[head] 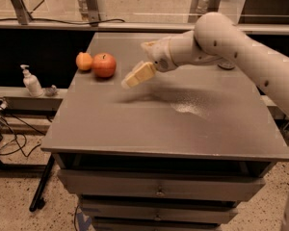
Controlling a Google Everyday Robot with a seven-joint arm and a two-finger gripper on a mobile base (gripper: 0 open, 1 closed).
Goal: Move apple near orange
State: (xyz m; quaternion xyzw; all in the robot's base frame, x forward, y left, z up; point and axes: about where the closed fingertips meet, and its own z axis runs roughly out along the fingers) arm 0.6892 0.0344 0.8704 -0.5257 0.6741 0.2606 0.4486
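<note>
Step in hand: judged to be the retreat, since the apple already sat on the counter right against the orange; the task looked as good as done
Doing it well: the gripper ought to go up and to the camera's right, away from the fruit; any sweep back toward the far left corner risked nudging the round apple and rolling it off its neighbour
Gripper: hung just above the counter, near mid-depth, tilted down toward the camera's left; it carried nothing; it stood fully open
Apple against gripper: clear of the tip, a little way off to the camera's left and slightly farther back; no contact between them
Orange: beside the apple, to the camera's left, by the counter's far left edge
</note>
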